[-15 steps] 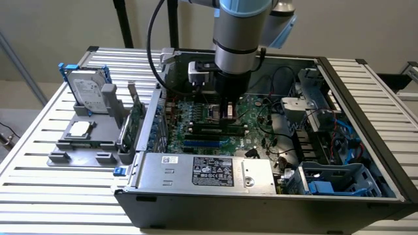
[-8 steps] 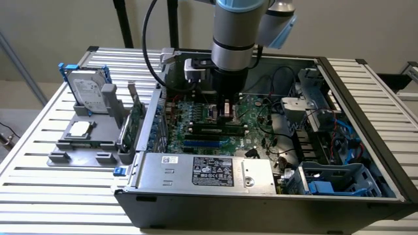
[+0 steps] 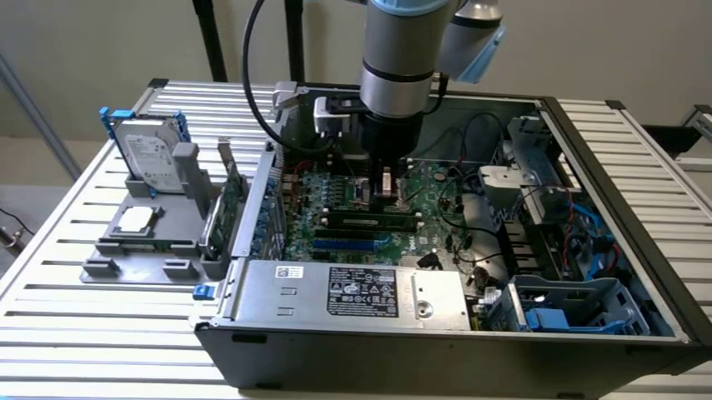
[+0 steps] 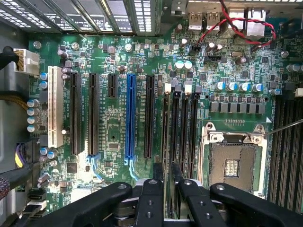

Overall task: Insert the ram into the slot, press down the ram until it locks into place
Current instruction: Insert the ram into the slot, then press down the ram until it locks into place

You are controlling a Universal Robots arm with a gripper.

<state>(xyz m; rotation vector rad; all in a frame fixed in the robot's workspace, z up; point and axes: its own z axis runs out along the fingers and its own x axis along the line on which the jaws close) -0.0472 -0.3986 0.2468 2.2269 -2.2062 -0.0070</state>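
Ram [image 3: 373, 222] standing in slot [image 4: 167, 88] | tool [image 3: 385, 196] just above it, grip cannot tell | power-supply label [image 3: 362, 293] unreadable

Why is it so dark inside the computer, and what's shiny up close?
Exterior view: the case walls and arm shade the motherboard, while the slatted table is brightly lit. Wrist view: light glints off the metal processor socket; the gripper looks dark.
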